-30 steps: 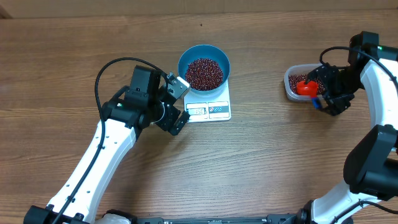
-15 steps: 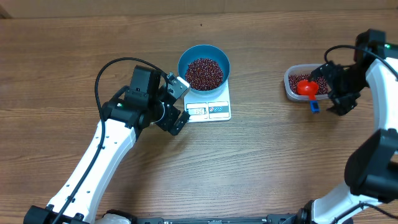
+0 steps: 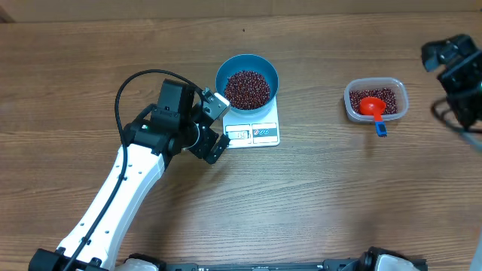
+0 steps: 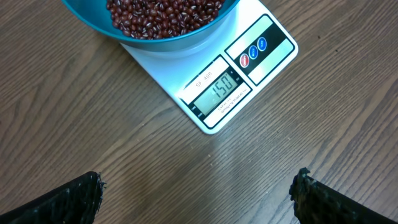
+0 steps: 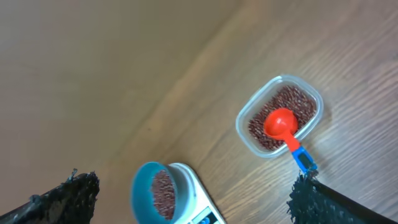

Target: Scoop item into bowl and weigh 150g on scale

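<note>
The blue bowl (image 3: pixel 218 78) stands on the white scale (image 3: pixel 265 120), filled with dark red-brown beans (image 3: pixel 247 89). In the left wrist view the bowl (image 4: pixel 163 43) shows at the top, and the scale's display (image 4: pixel 219 91) reads 150. My left gripper (image 3: pixel 219 126) hovers at the scale's left front corner, open and empty, with bare wood between its fingers (image 4: pixel 84 193). My right gripper (image 3: pixel 454 62) is raised at the far right, blurred, well away from everything. In its own view it (image 5: pixel 194 183) stands open and empty, high above the table.
A clear tub (image 3: pixel 349 98) of beans sits right of the scale. A red scoop (image 3: pixel 370 105) lies in it, its blue handle end hanging over the tub's front rim. The left arm's black cable (image 3: pixel 119 94) loops over the table.
The right gripper has drawn back from the scoop's handle, up and to the right edge of the table. The scoop stays in the tub. The left arm has not moved.
</note>
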Controlling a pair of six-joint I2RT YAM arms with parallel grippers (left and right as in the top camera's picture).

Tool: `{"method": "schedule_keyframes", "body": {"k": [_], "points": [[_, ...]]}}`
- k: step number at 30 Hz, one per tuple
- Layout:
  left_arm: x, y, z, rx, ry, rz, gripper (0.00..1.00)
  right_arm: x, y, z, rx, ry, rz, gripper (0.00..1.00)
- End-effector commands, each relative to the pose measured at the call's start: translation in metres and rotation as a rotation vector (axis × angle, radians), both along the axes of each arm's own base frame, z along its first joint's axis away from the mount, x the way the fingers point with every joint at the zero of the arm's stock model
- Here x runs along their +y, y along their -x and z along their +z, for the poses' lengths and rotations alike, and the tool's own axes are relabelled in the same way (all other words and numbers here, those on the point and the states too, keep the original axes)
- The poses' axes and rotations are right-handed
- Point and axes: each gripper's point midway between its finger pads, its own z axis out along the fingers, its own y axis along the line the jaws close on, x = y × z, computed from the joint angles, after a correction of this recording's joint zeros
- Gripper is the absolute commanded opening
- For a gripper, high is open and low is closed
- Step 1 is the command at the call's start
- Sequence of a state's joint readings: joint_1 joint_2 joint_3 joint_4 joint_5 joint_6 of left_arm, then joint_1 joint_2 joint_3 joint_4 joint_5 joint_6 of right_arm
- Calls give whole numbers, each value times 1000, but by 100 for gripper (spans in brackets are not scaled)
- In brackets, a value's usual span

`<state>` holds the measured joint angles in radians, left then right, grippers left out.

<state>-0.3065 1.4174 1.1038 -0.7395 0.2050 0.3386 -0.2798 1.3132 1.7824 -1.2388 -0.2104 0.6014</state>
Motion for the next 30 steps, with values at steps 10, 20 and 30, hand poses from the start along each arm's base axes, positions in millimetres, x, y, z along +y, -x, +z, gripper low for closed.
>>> {"method": "schedule_keyframes", "body": {"k": [10, 20, 30], "points": [[1, 1, 6, -14, 13, 11, 100, 23, 89, 30, -52, 61, 20, 100], [1, 1, 6, -14, 13, 11, 100, 15, 140, 69, -242, 455, 63, 100], [1, 0, 6, -15, 14, 11, 100, 17, 99, 15, -433, 654, 105, 100]]}}
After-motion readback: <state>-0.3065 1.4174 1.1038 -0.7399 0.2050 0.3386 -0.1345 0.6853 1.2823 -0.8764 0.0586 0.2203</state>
